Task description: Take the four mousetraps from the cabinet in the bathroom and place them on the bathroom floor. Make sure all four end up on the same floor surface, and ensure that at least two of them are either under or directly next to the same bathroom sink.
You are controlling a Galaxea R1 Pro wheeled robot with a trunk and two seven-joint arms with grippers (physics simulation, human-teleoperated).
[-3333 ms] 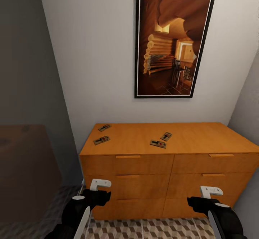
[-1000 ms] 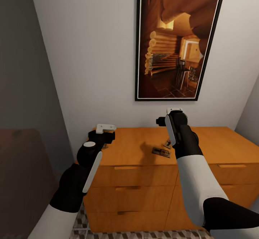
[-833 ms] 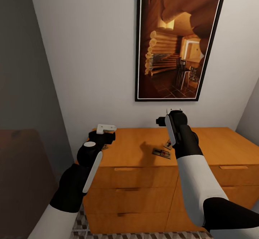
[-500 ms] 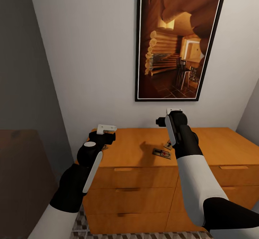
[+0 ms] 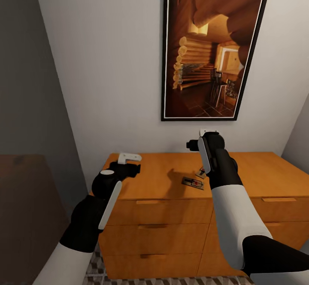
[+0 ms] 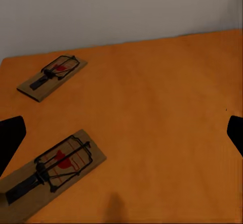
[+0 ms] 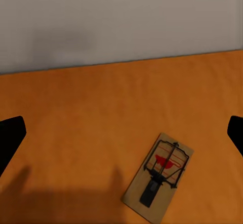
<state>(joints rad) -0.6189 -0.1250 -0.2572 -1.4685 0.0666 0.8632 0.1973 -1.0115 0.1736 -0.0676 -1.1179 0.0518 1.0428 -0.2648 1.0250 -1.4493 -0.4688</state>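
The orange-brown cabinet (image 5: 167, 171) stands against the wall in the head view. One mousetrap (image 5: 192, 183) lies on its top, and a second mousetrap (image 5: 200, 173) is half hidden behind my right arm. My left gripper (image 5: 130, 162) hovers over the cabinet's left end. In the left wrist view it is open (image 6: 121, 138) above two mousetraps, one near (image 6: 50, 172) and one farther (image 6: 51, 76). My right gripper (image 5: 202, 138) is raised over the middle of the top. The right wrist view shows it open (image 7: 121, 135), a mousetrap (image 7: 159, 176) below it.
A framed picture (image 5: 212, 49) of a log interior hangs on the white wall above the cabinet. A dark brown block (image 5: 25, 207) stands to the left. A strip of cube-patterned floor (image 5: 171, 280) shows below the drawer fronts.
Over three seconds both arms rose from low in front of the drawers to above the cabinet top, and the camera came closer. In the last half second the left gripper edged right and down.
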